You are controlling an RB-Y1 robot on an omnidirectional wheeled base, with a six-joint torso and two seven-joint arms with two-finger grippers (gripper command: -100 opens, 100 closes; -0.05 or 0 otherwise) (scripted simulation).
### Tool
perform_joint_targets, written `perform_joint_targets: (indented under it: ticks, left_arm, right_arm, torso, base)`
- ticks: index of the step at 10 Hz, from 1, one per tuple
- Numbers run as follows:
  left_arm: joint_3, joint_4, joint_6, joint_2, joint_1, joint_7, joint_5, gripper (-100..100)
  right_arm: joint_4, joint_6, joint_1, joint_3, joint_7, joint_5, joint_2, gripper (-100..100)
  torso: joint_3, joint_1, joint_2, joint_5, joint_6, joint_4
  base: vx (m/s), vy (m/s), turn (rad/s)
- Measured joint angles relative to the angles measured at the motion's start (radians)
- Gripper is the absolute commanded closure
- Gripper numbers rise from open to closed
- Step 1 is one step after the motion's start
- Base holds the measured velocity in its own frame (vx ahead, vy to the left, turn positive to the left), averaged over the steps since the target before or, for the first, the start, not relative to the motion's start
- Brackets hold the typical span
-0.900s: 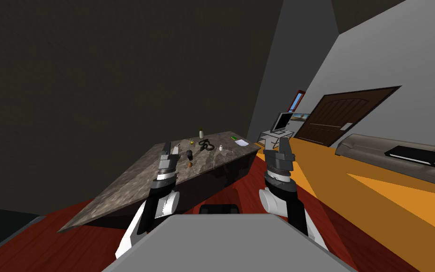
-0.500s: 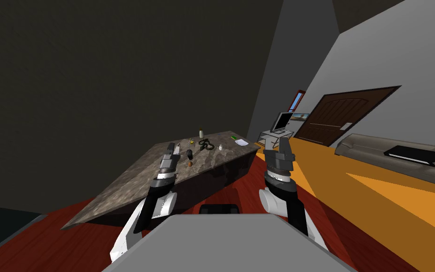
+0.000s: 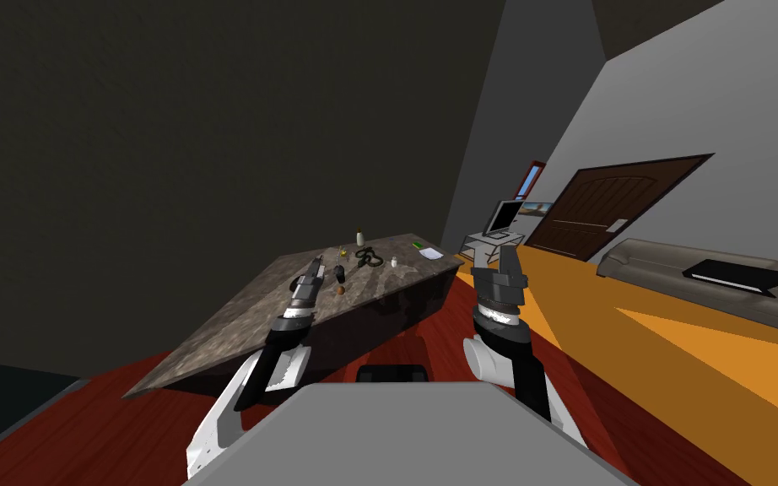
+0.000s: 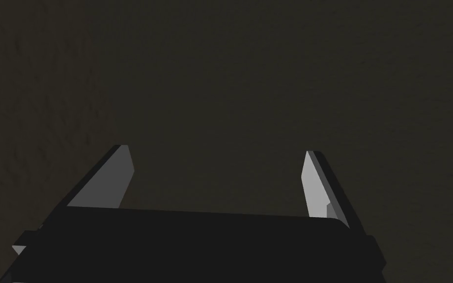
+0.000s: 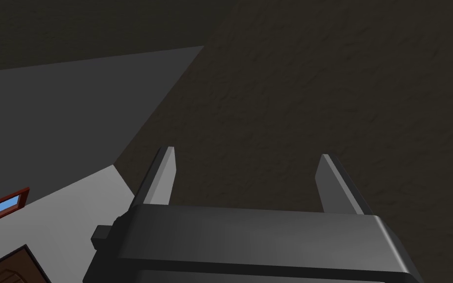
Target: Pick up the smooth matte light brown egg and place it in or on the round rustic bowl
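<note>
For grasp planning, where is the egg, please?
In head view, the egg sits on the table, right of the left end effector, beside a dark object.

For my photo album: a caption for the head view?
The left gripper hovers over a marbled table near a brown egg.

egg (image 3: 340, 289): 1; bottle (image 3: 360, 239): 1; laptop (image 3: 504, 218): 1; door (image 3: 607, 211): 1

Mottled grey tabletop (image 3: 235, 325), brown egg (image 3: 340, 289) near its front edge, black loops (image 3: 368, 257) and white paper (image 3: 431, 253) toward far corner.
</note>
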Motion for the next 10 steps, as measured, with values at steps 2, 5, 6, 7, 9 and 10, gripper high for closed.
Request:
perform_joint_targets:
  ticks: [2,5,6,7,9,10]
  left_arm:
    - [0.011,0.014,0.043,0.04,-0.005,0.0,-0.005,-100]
    - [0.017,0.035,0.101,0.086,-0.001,-0.008,-0.017,-100]
    - [0.017,0.047,0.117,0.097,-0.003,-0.012,-0.022,-100]
    - [0.022,0.059,0.135,0.112,-0.005,-0.013,-0.024,-100]
    - [0.027,0.069,0.176,0.138,0.0,-0.017,-0.03,-100]
    - [0.029,0.075,0.195,0.15,0.002,-0.02,-0.033,-100]
  right_arm:
    - [0.0,0.0,0.0,0.0,0.0,0.0,0.0,0]
    - [0.0,0.0,0.0,0.0,0.0,0.0,0.0,0]
    - [0.0,0.0,0.0,0.0,0.0,0.0,0.0,0]
    - [0.0,0.0,0.0,0.0,0.0,0.0,0.0,0]
    - [0.0,0.0,0.0,0.0,0.0,0.0,0.0,0]
    - [0.0,0.0,0.0,0.0,0.0,0.0,0.0,0]
  torso:
    - [0.0,0.0,0.0,0.0,0.0,0.0]
    - [-0.001,0.0,-0.002,0.0,0.0,0.0]
    - [-0.001,0.0,-0.002,0.0,0.0,-0.001]
    - [-0.001,0.0,-0.002,0.0,0.0,-0.001]
    - [-0.002,0.0,-0.003,0.0,0.0,-0.001]
    - [-0.002,-0.001,-0.003,0.0,0.0,-0.001]
  base:
    - [-0.032,-0.018,0.0]
    - [-0.012,-0.019,-0.001]
    - [-0.006,-0.026,-0.003]
    - [-0.005,-0.024,-0.002]
    - [0.004,-0.025,-0.003]
    - [0.012,-0.032,-0.002]
